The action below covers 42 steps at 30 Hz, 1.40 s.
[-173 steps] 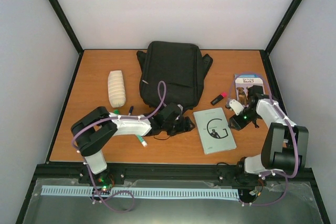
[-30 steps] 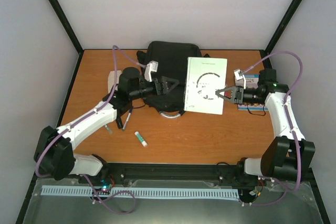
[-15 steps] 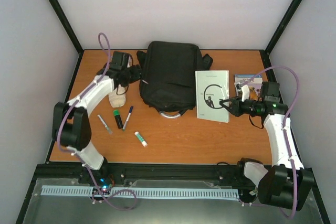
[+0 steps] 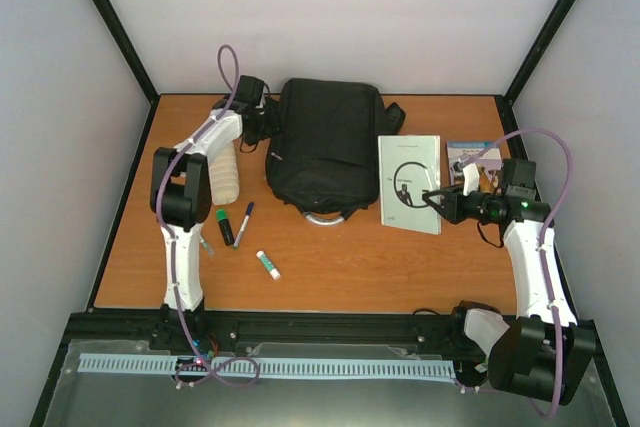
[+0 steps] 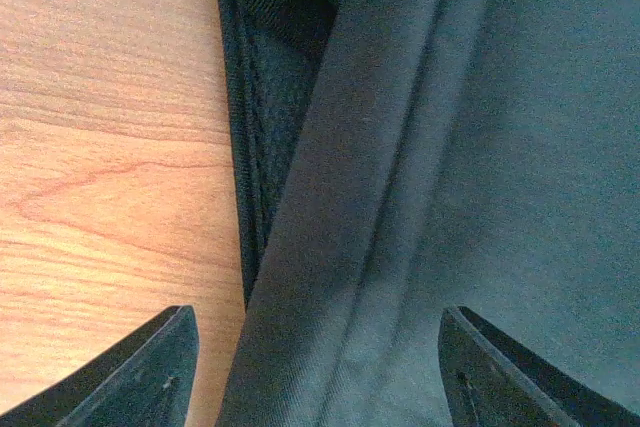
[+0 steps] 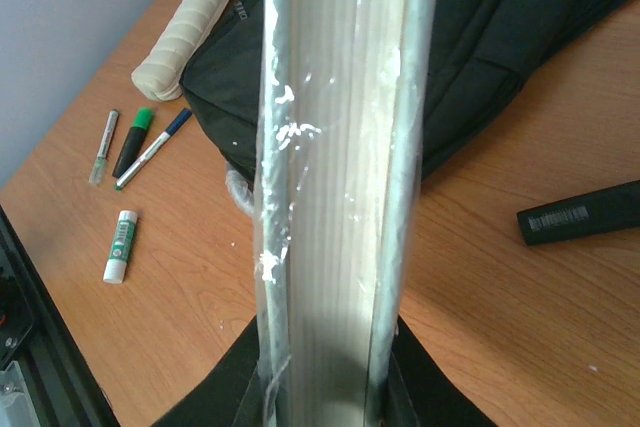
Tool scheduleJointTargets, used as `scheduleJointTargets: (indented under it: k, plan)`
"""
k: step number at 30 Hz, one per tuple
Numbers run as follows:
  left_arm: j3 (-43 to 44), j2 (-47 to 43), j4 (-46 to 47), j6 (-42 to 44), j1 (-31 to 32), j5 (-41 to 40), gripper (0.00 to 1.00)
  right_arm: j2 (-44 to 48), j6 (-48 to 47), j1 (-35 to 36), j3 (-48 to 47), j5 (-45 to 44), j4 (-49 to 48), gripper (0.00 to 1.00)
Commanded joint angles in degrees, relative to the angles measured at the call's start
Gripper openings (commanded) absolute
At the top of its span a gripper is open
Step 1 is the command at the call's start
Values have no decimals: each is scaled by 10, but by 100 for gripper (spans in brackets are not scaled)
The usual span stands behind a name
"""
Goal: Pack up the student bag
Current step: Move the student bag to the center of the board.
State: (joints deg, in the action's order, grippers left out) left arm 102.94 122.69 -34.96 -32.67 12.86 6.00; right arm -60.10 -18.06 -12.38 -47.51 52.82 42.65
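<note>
Right tool (image 4: 431, 198): state? [mk]

Clamped on one book (image 4: 408, 184) at its right edge. It's held up off the surface (image 4: 330, 282) with the pale cover facing the overhead camera. The wrist view shows it edge-on, pages visible. [jo]

Count the loose items, near to far. [mk]

One glue stick (image 4: 268, 264) is nearest. Next come three writing items side by side: grey pen (image 6: 103, 147), green highlighter (image 4: 224, 227), blue pen (image 4: 243, 224). One black barcoded stick (image 6: 580, 215) lies on the wood past the held book, seen in the wrist view only. One cream ribbed roll (image 4: 225, 172) is just left of the bag. A second book (image 4: 470, 152) lies flat behind the right arm, partly hidden. That makes two books total. [jo]

Bag? [mk]

One student bag (image 4: 325, 147), flat at the far middle, with its grey loop handle (image 4: 323, 217) towards the arms. [jo]

Left tool (image 5: 315, 332)? [mk]

At the bag's far-left corner. Jaws are wide apart over a black fabric edge and gripping nothing. [jo]
</note>
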Motion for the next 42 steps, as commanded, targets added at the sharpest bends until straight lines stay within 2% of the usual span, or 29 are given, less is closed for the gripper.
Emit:
scheduleJointTargets:
  k: [1, 2, 4, 6, 8, 9, 12, 21, 26, 27, 30, 33, 34, 36, 38, 42]
  plan:
    - [48, 45, -44, 16, -6, 6, 64, 20, -14, -10, -5, 47, -41, 3]
    - [44, 49, -39, 14, -6, 17, 61, 20, -14, -11, -5, 47, -40, 3]
    - [7, 38, -16, 7, -6, 32, 48, 19, -13, -13, -5, 48, -41, 3]
    - [-38, 13, 14, -5, -6, 44, 25, 18, -12, -15, -5, 49, -40, 3]
    - [-92, -22, 44, -18, -4, 52, 7, 17, -12, -15, -5, 51, -40, 3]
    - [-122, -40, 60, -26, -3, 52, 2, 16, -12, -15, -5, 52, -40, 3]
    - [-208, -99, 109, -44, 5, 55, 1, 16, -14, -15, -6, 54, -39, 3]
    - [-405, -237, 146, -72, 35, 34, 1, 16, -15, -18, -7, 60, -36, 3]
    - [-454, -271, 134, -90, 58, 32, 1, 14, -14, -19, -8, 60, -37, 3]
    - [-464, -279, 135, -97, 61, 33, 4, 14, -14, -19, -8, 58, -37, 3]
    - [-481, -304, 131, -103, 64, 40, 26, 14, -14, -19, -8, 58, -37, 3]
    - [-469, -336, 80, -85, 64, 9, 51, 15, -14, -19, -8, 56, -37, 3]
    - [-465, -351, 53, -75, 64, -5, 56, 17, -13, -20, -7, 55, -37, 3]
    - [-459, -388, 23, -54, 65, -27, 61, 18, -13, -19, -9, 51, -38, 3]
    - [-451, -423, 6, -16, 75, -28, 63, 18, -11, -21, -10, 44, -40, 3]
    - [-397, -441, -43, 102, 182, -67, 63, 15, 4, -22, -11, 19, -49, 3]
